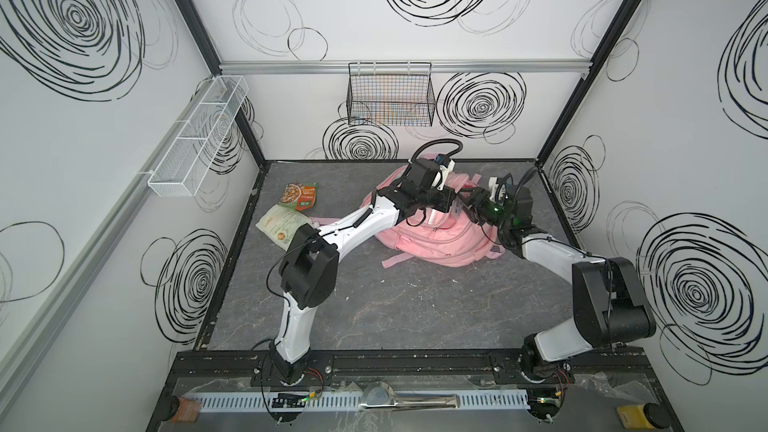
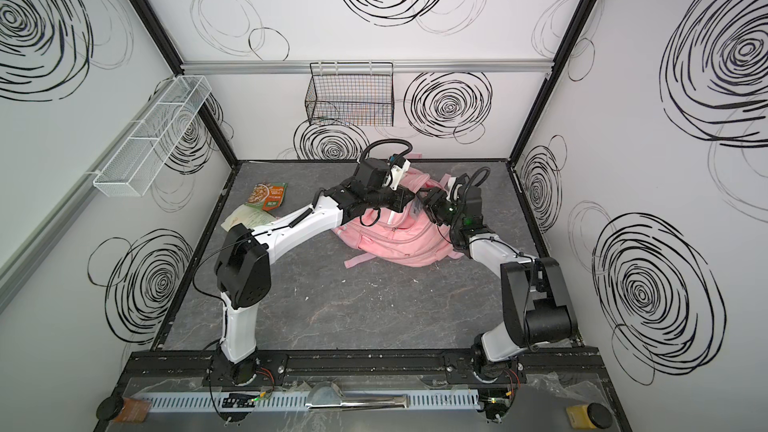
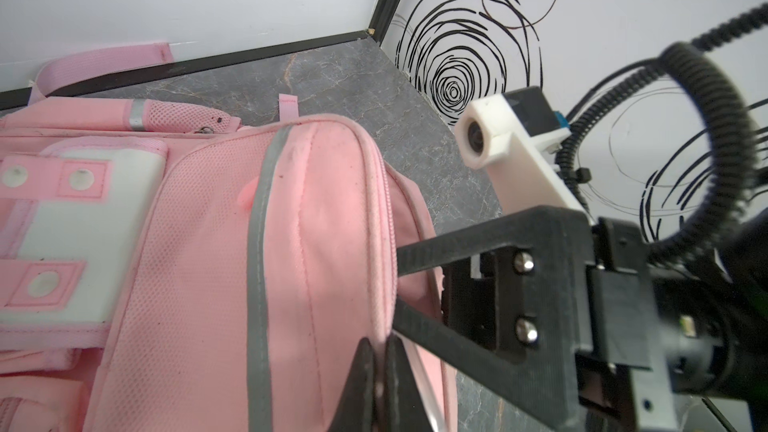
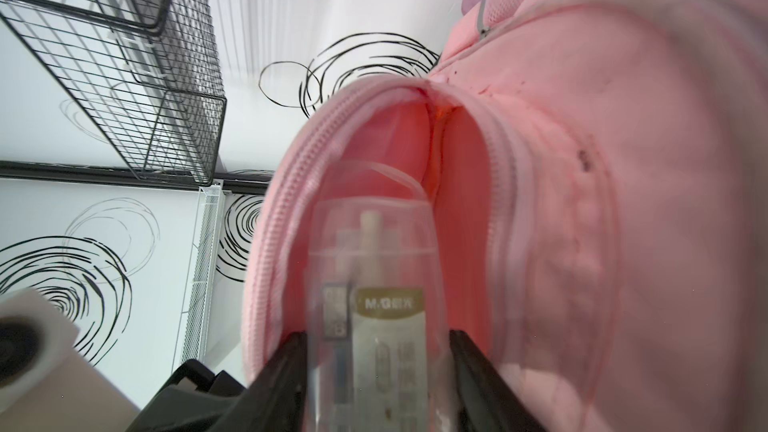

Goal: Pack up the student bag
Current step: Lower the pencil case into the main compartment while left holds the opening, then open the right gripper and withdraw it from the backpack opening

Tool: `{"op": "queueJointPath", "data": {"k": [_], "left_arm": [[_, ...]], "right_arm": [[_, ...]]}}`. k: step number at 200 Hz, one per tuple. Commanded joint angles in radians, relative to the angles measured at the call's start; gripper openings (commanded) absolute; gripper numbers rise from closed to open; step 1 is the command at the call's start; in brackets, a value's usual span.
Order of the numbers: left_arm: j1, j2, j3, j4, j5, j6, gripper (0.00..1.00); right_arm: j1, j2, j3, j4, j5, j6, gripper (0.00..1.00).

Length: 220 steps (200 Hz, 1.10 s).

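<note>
1. The bag (image 1: pixel 436 238) lies front-up on the desk (image 1: pixel 374 317). Its unzipped mouth (image 4: pixel 399 139) gapes on the side where the two arms meet.
2. The left claw (image 3: pixel 378 367) is pinched tight on the bag's zip edge (image 3: pixel 384 243) and holds that lip up, so the mouth is open.
3. The right claw (image 4: pixel 376 338) sits right at the mouth, its jaws either side of a clear case (image 4: pixel 374 268). They stand about as wide as the case. The view is blurred, and I cannot tell whether they press it.
4. The case's long axis runs straight out from the right claw into the bag, and its far end is already past the zip line, against the pink lining.
5. As I judge it, the next move turns on that line. The bag's hollow lies dead ahead of the right claw, the nearer one, so a push along the case's length should seat it.
6. I think the risk is a case corner catching the zip edge beside the left claw.
</note>
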Motion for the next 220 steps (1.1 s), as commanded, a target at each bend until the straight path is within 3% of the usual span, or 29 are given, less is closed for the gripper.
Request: {"op": "queueJointPath", "data": {"k": [1, 26, 91, 126, 135, 146, 169, 196, 220], "left_arm": [[-0.015, -0.062, 0.031, 0.068, 0.109, 0.023, 0.0], [-0.016, -0.064, 0.029, 0.073, 0.128, 0.026, 0.0], [-0.016, -0.071, 0.013, 0.092, 0.142, 0.018, 0.0], [-0.011, -0.084, -0.004, 0.107, 0.147, 0.01, 0.0], [-0.008, -0.095, -0.021, 0.119, 0.147, 0.009, 0.02], [0.001, -0.117, -0.048, 0.143, 0.141, -0.001, 0.21], [0.03, -0.22, -0.179, 0.255, 0.11, -0.047, 0.38], [0.065, -0.347, -0.315, 0.302, 0.046, -0.04, 0.43], [0.099, -0.43, -0.391, 0.247, -0.01, -0.017, 0.44]], "right_arm": [[0.03, 0.015, 0.133, -0.069, -0.125, -0.128, 0.66], [0.028, 0.032, 0.137, -0.083, -0.196, -0.152, 0.7], [0.013, -0.048, 0.064, -0.058, -0.229, -0.155, 0.7], [0.009, -0.117, 0.073, -0.274, -0.215, -0.287, 0.67], [0.012, -0.158, 0.071, -0.372, -0.174, -0.362, 0.67], [0.021, -0.215, 0.059, -0.491, -0.096, -0.457, 0.66], [0.065, -0.363, -0.017, -0.619, 0.119, -0.558, 0.64], [0.239, -0.535, -0.155, -0.564, 0.39, -0.539, 0.57], [0.446, -0.582, -0.231, -0.446, 0.629, -0.47, 0.52]]}}
